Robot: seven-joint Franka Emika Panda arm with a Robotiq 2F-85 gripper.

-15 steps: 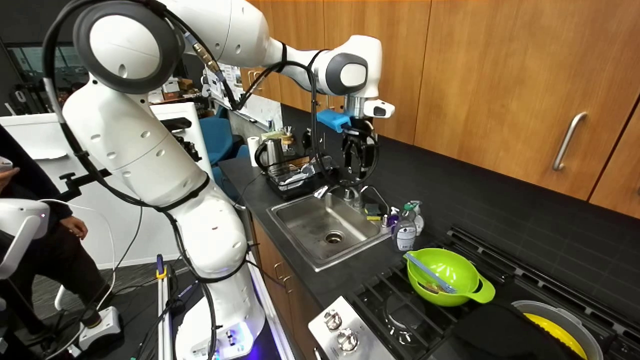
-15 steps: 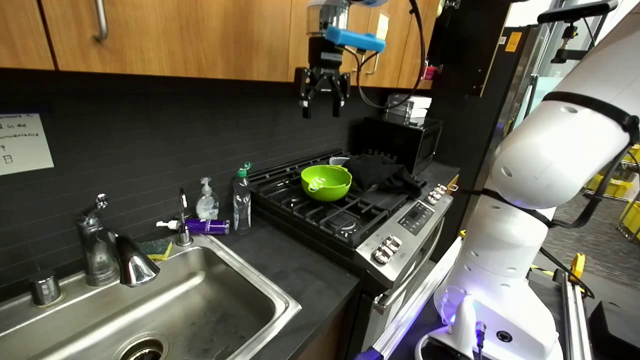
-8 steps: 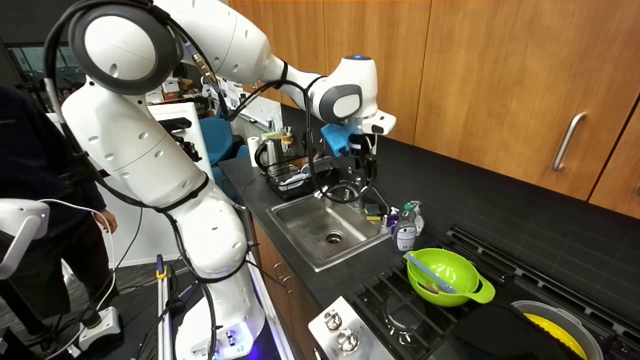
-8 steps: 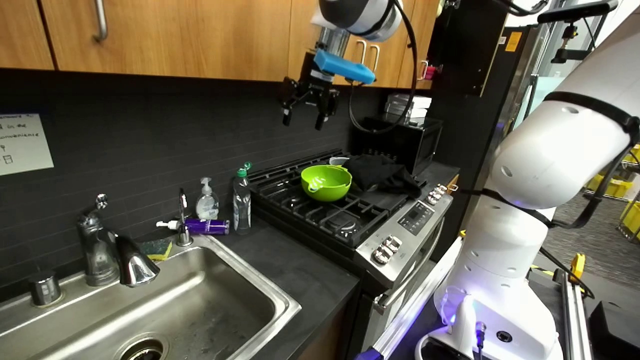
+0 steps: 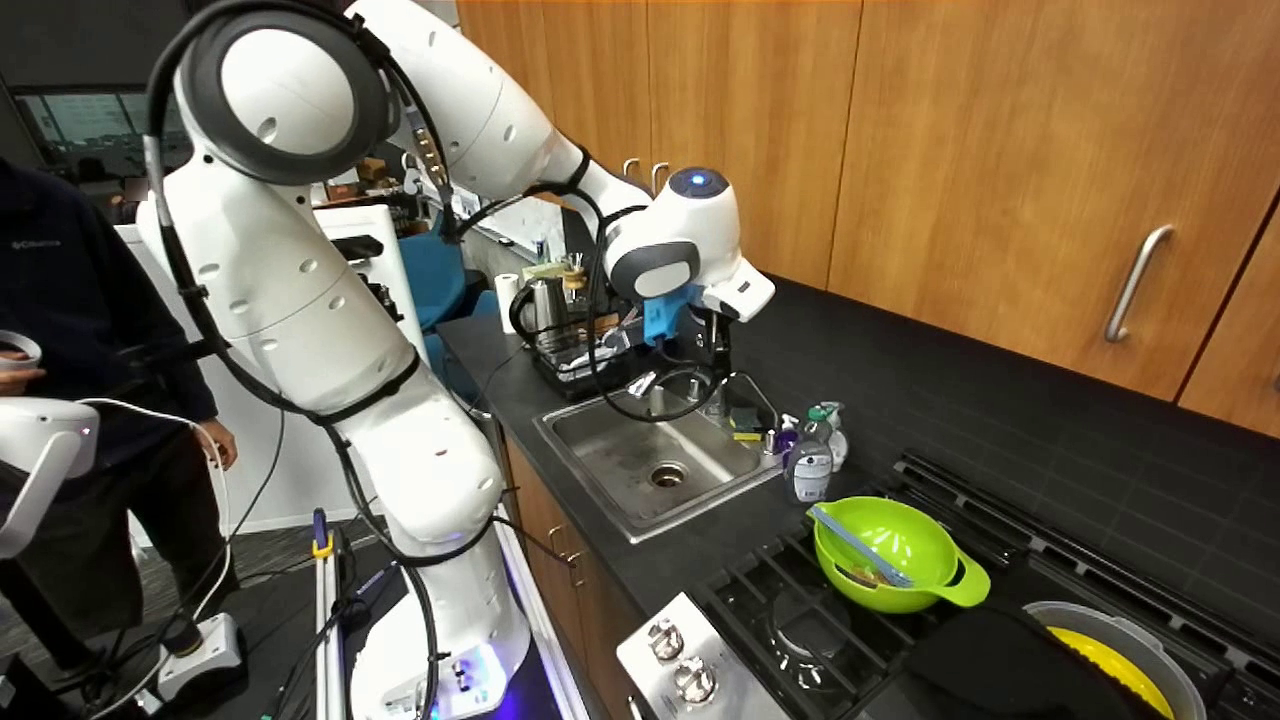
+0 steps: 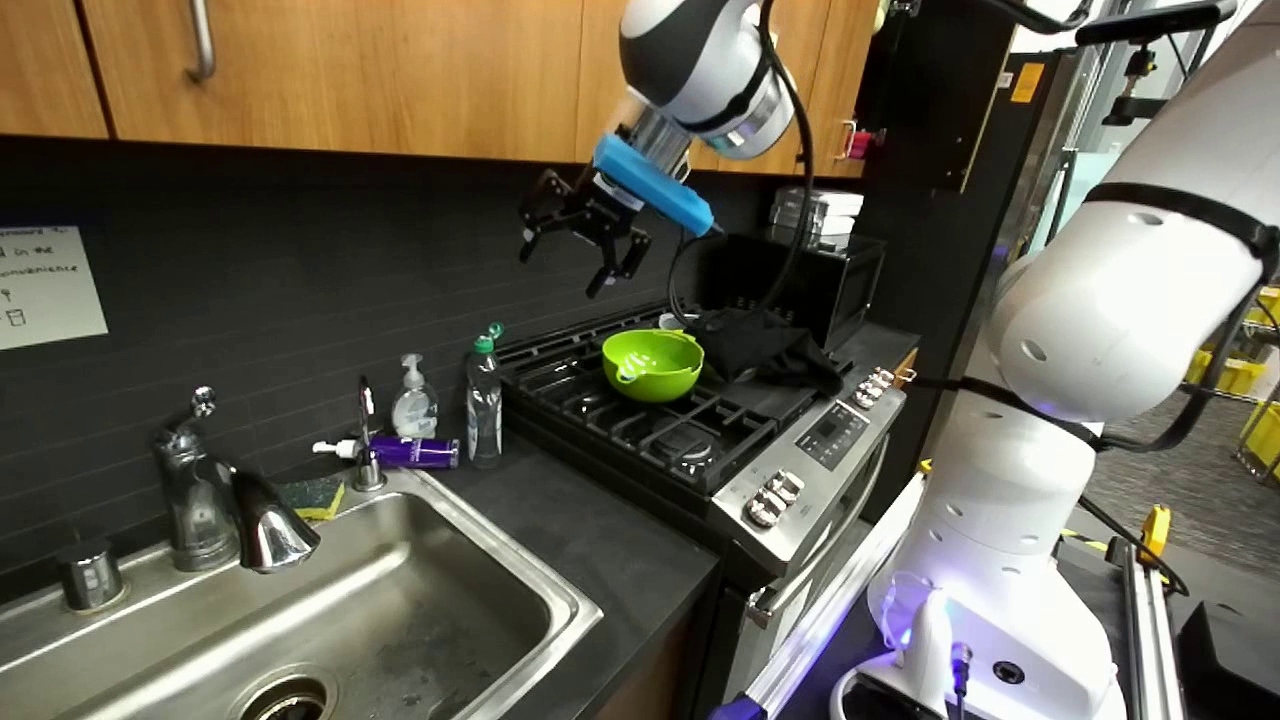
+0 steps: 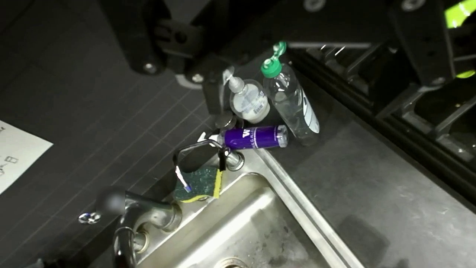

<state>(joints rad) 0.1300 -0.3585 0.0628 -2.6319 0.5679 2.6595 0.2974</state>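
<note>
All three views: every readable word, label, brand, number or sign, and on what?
"W": purple bottle, wrist view.
"G. ALLE": smaller print on that bottle, only partly legible.
"in the": wall note, in an exterior view.
"onvenience": same note, cut at the picture edge.
Too small or blurred: the note's remaining handwriting, labels on the clear bottle and pump bottle, jacket logo, stove panel, orange sticker.

Three bottles [image 7: 292,106] [image 7: 251,104] [image 7: 254,137]; one sponge [image 7: 202,181]; one green bowl [image 6: 662,383]

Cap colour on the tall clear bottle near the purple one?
Green; the cap of the clear bottle shows best in the wrist view.
</note>
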